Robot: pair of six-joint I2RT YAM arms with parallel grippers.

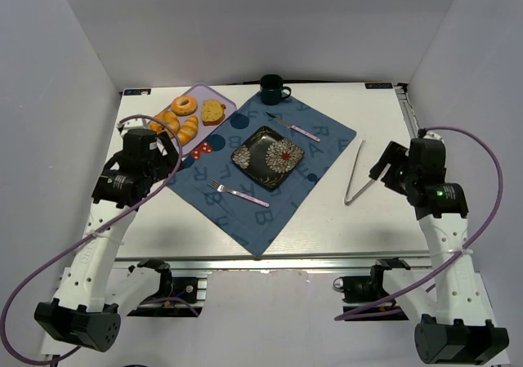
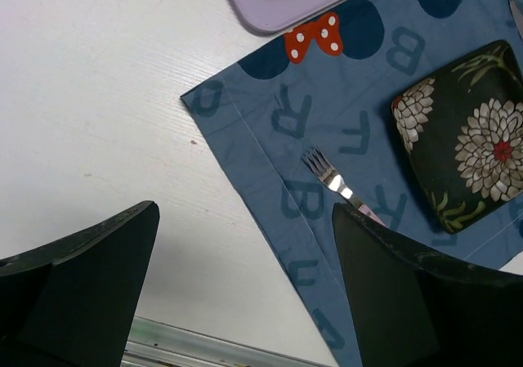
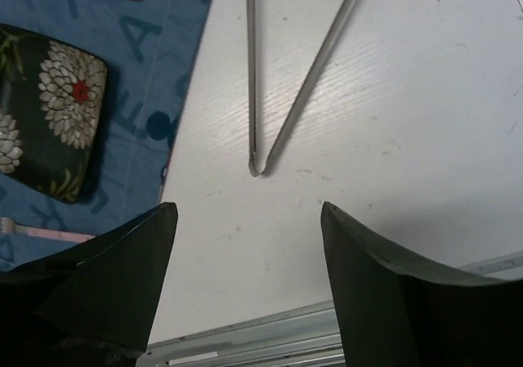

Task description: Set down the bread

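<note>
Both arms rose from the near edge and bent forward, wrists tipped down over the counter [image 1: 327,220]. The left gripper [image 2: 245,220] hung with its 2 fingers well apart and nothing between them, above the left edge of the blue placemat [image 1: 245,212], near the fork [image 2: 331,175]. The bread [image 1: 189,128] lay on the lavender tray [image 1: 198,91] at the far left, beside a doughnut [image 1: 185,105], apart from both grippers. The right gripper [image 3: 248,212] was also spread wide and empty, poised over bare counter just short of the tongs [image 3: 252,97], right of the flowered plate [image 1: 268,156].
</note>
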